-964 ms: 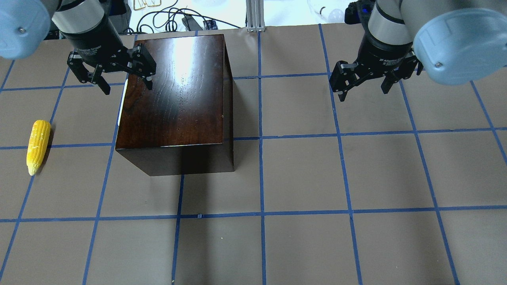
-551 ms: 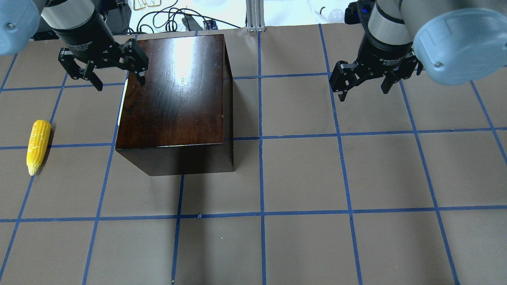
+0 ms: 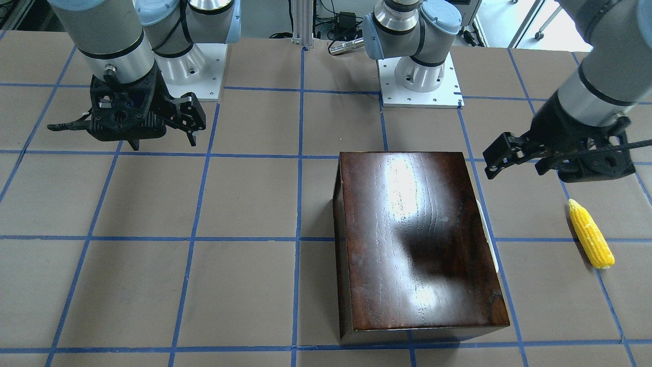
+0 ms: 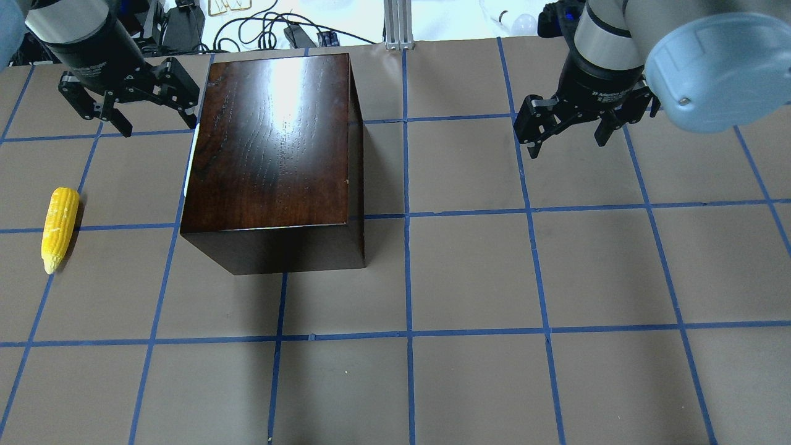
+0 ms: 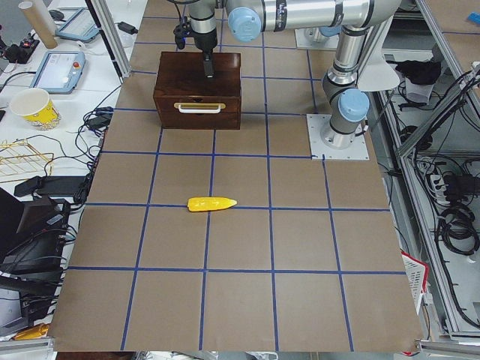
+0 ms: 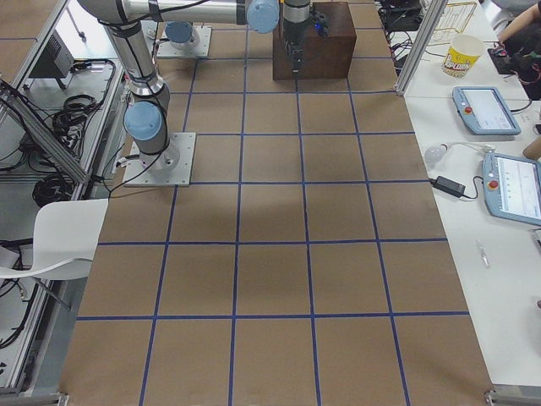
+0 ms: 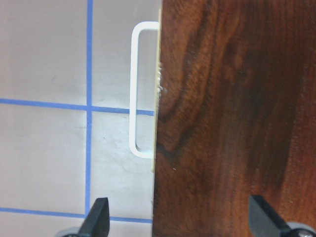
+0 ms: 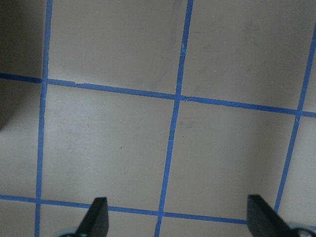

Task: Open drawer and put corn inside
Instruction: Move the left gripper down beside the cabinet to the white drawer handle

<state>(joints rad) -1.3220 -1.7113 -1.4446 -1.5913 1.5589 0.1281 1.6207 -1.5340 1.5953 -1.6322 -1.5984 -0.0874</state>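
Above the handle edge of the dark reddish-brown wooden box (image 4: 272,142), you had the left gripper (image 4: 157,123) spread wide and empty. The pale drawer with its dark front (image 5: 196,120) sat shut in the box. The bright yellow toy corn cob (image 4: 59,228) lay on the table well out from that side. The right gripper (image 4: 568,141), also spread, hung off the box's opposite side.

Brown paper-covered lab workbench under bright overhead light.
The surface (image 4: 469,272) is divided into large squares by blue tape lines (image 4: 408,272). A white side bench (image 6: 461,152) holds two tablets (image 6: 486,110) and a yellow paper cup (image 5: 34,107). Black cables (image 4: 259,28) lie tangled past the far edge. A white chair (image 6: 59,237) stands beside the surface.
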